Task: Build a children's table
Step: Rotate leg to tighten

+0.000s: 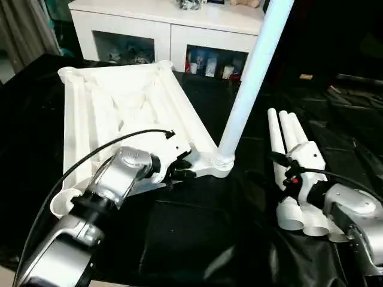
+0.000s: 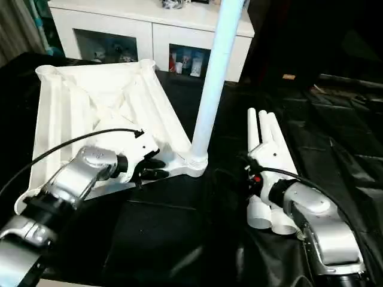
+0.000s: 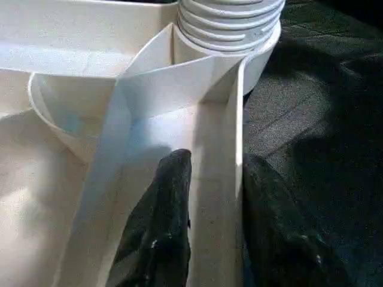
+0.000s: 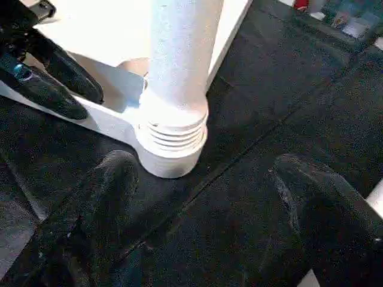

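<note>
Left jaws: the left gripper (image 1: 182, 167) has its two black fingers (image 3: 158, 233) clamped across a thin upright rib of the children's table (image 1: 119, 113), one finger on each side of the wall, just beside the corner socket (image 1: 220, 164) nearest the robot's middle.
Right jaws: the right gripper (image 4: 206, 203) stands spread wide and grasps nothing; its fingers frame bare black sheet, with the foot of the standing leg ahead of them and apart from them.
Fitted leg: one white tube leg (image 1: 254, 78) stands upright, leaning slightly, in that corner socket; its ribbed collar (image 4: 173, 134) sits just above the socket's rim.
Table top: the white ribbed top lies upside down on the worktop (image 1: 197, 239), ribs upward, stretching from the gripped corner away toward the cabinet; an open round socket (image 1: 69, 73) shows at the far left corner.
Loose legs: three white tube legs (image 1: 287, 134) lie side by side on the sheet on the robot's right, their open ends (image 2: 270, 222) toward the robot, touching one another; the right forearm (image 2: 314, 221) lies over their near part.
Worktop: covered with a wrinkled black sheet.
Background: a white glass-door cabinet (image 1: 161, 30) stands behind the worktop, with small items behind its glass.
</note>
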